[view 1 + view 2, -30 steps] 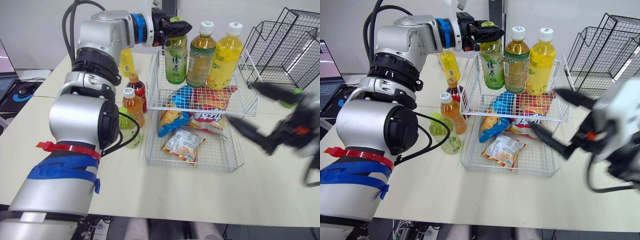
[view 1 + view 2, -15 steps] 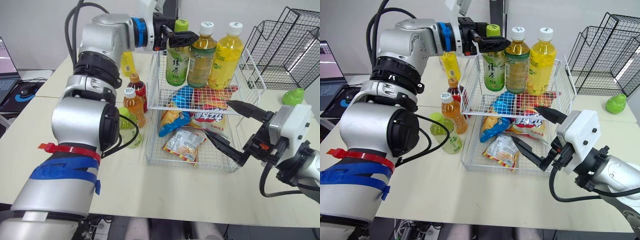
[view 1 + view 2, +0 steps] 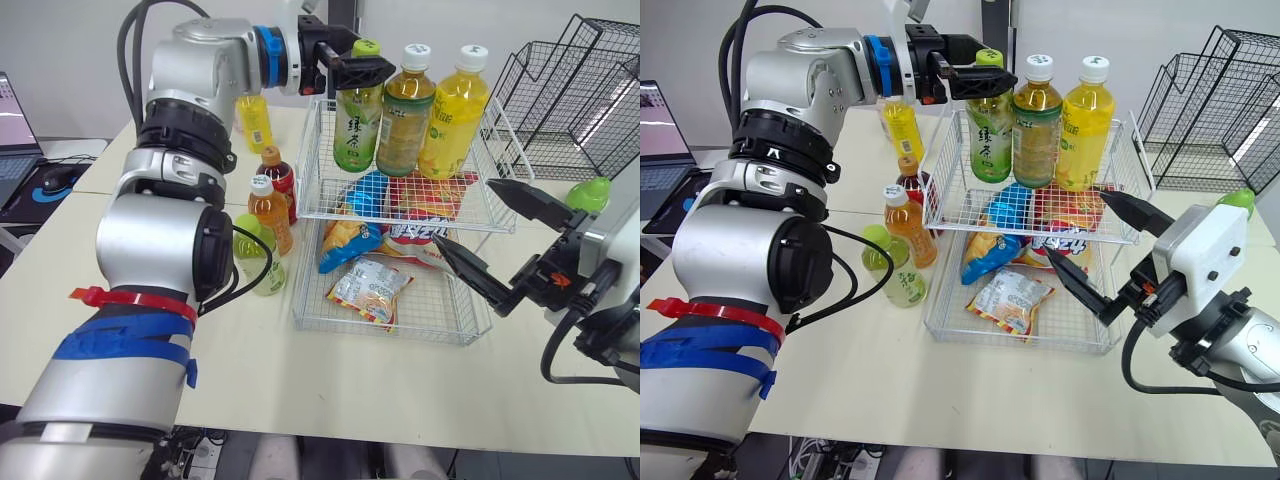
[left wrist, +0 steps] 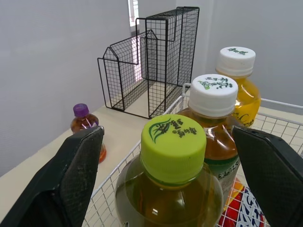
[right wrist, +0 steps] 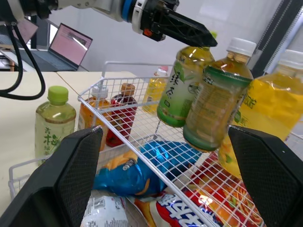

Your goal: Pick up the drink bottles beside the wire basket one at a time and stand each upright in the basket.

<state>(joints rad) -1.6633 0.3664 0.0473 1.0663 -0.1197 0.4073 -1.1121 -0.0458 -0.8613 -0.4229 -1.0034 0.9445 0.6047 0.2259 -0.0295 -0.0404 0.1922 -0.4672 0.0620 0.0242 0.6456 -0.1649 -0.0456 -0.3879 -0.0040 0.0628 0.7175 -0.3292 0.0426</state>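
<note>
My left hand (image 3: 358, 66) is spread to either side of the lime cap of the green tea bottle (image 3: 354, 125) and does not touch it. That bottle stands in the basket (image 3: 310, 180), in the raised back tier, next to an amber bottle (image 3: 403, 110) and a yellow bottle (image 3: 452, 110). My right hand (image 3: 465, 210) hangs spread and empty at the basket's right side. Snack bags (image 3: 368, 290) lie in the lower tier. On the table (image 3: 350, 400), just left of the basket under my left arm, are an orange bottle (image 3: 268, 212), a dark red bottle (image 3: 277, 175) and a pale green bottle (image 3: 258, 262).

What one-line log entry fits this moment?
left hand open around green-capped bottle | bottle standing in basket | right hand open, empty, by basket | orange bottle beside basket
</note>
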